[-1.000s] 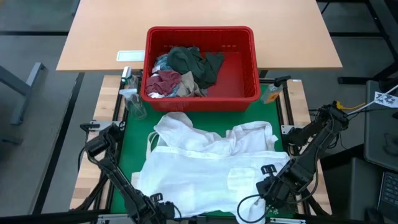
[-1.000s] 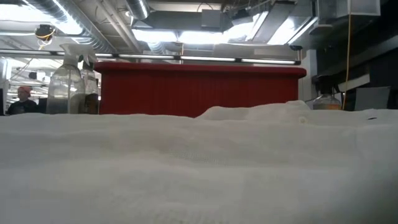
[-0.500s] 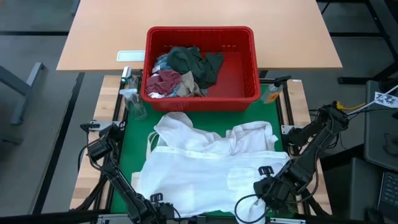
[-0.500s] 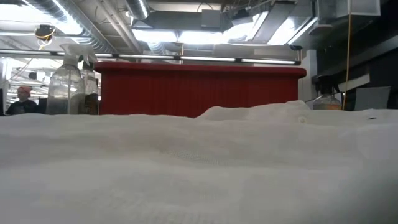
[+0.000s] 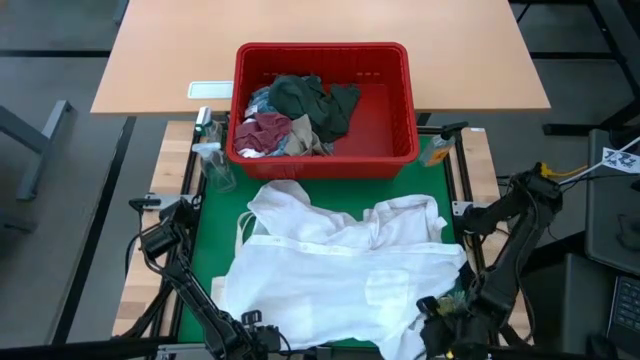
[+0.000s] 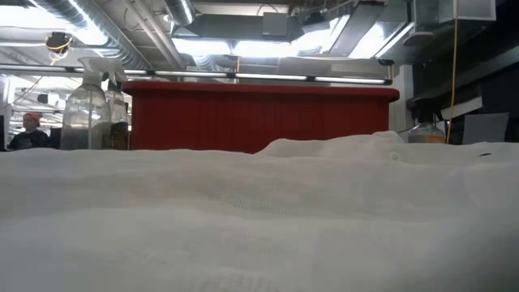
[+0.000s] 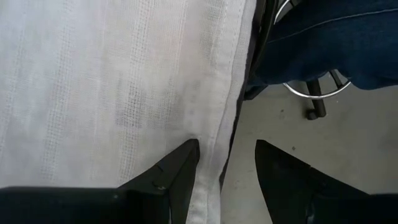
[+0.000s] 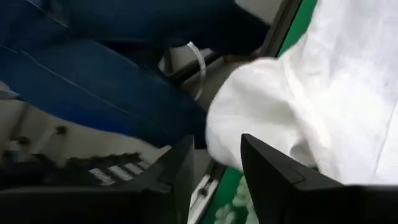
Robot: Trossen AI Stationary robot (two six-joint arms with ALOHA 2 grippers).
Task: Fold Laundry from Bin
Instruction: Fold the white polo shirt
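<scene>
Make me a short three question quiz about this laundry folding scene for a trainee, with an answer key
1. True or false: the white garment lies spread on the green mat, outside the red bin.
2. Which is visible in the bin? A) dark green cloth B) a yellow towel C) a black shoe
3. Fill in: both the left gripper and the right gripper are at the garment's ___ edge, the one farthest from the bin.

Key: 1 true; 2 A; 3 near.

one white garment [image 5: 335,275], one red bin [image 5: 385,120], three spray bottles [image 5: 212,158].
</scene>
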